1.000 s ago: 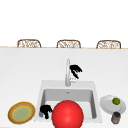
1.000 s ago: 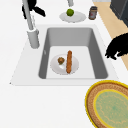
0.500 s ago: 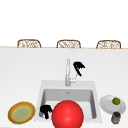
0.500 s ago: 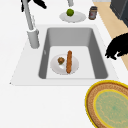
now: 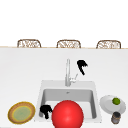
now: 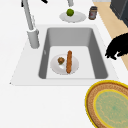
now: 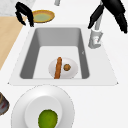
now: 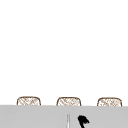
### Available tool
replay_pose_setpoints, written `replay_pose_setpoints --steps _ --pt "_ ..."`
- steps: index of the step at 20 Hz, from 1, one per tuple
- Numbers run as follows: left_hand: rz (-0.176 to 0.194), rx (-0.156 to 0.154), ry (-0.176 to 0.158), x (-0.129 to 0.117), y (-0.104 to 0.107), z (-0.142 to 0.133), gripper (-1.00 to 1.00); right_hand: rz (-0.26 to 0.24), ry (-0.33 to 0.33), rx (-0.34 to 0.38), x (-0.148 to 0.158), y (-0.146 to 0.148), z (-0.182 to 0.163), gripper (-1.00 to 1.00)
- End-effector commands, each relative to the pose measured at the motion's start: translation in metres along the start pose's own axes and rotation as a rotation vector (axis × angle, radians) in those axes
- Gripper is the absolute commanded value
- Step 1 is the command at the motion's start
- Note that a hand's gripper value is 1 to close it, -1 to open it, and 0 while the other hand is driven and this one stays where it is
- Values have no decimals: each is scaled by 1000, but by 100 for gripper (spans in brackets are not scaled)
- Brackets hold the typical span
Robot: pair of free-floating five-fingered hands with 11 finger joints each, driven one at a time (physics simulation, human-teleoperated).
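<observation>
The faucet (image 5: 67, 72) stands upright at the back rim of the sink (image 5: 93, 100), in the middle, and its small lever (image 5: 74, 78) points to the right side. The right hand (image 5: 82, 66) hangs in the air just beside the upper part of the faucet, on its right, with the fingers pointing down and relaxed; it holds nothing. In the right side view this hand (image 7: 115, 12) is above the faucet (image 7: 95, 35), and one finger seems to lie along the spout, but I cannot tell if it really touches.

The left hand (image 5: 46, 110) is at the front left corner of the sink, over the rim. Its fingers are curled downward in the left side view (image 6: 117, 48) and they close on nothing.

Inside the basin lies a white plate (image 6: 55, 67) with a long sausage (image 6: 69, 61) and a small brown ball (image 6: 61, 60) on it, just beside each other. A large red ball (image 5: 67, 114) covers the front of the sink in the front view.

On the counter to the left is a yellow woven plate (image 5: 21, 112), near the left hand. To the right, well apart from the faucet, is a white dish (image 5: 107, 105) with a green lime (image 5: 116, 101), and a dark jar (image 5: 115, 117) just beside it. Behind the faucet the counter is open up to the three chairs (image 5: 68, 43).
</observation>
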Motion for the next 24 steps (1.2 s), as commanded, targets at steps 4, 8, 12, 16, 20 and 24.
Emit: replay_pose_setpoints --steps 4,8,12,16,20,24 --pt "0 0 0 0 0 0 0 -35 -105 -1 -25 26 17 -100" --pt "0 0 0 0 0 0 0 -48 -159 -13 -39 42 26 -100" --pt "0 0 0 0 0 0 0 -66 -154 -30 -55 63 42 -100" --pt "0 0 0 0 0 0 0 -61 -168 -31 -62 87 62 -100" --pt "0 0 0 0 0 0 0 -47 -161 -28 -67 112 80 -100" --pt "0 0 0 0 0 0 0 -44 -159 -30 -73 138 99 -100"
